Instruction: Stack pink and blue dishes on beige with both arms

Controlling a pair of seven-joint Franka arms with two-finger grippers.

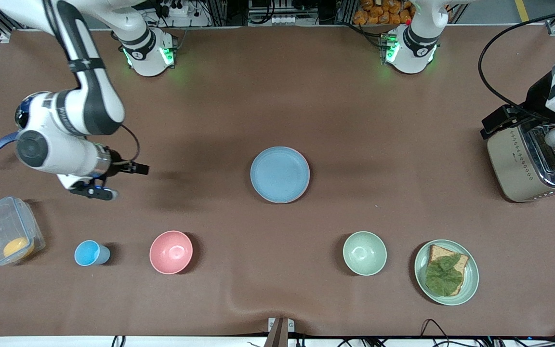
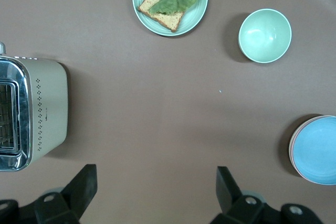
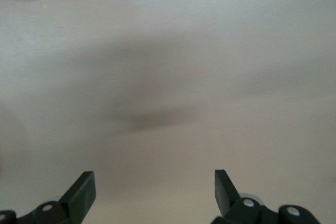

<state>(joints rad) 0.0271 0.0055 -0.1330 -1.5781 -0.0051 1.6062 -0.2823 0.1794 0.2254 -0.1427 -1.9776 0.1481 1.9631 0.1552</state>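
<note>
The blue plate [image 1: 280,174] tops the stack mid-tabletop (pink rim peeking beneath, so stacking looks finished), well clear of both wide-open, empty jaws: right gripper [image 3: 155,192] over bare tabletop, left gripper [image 2: 156,192] near the toaster [image 2: 31,115].

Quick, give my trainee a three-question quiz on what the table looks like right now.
1. True or false: the blue plate rests on a lower plate.
2. Which dish holds bread and a leaf? A: pink bowl. B: green plate. C: blue cup.
3. Fill in: the left pincer and the right pincer are both ____.
Key: 1 true; 2 B; 3 open.
</note>
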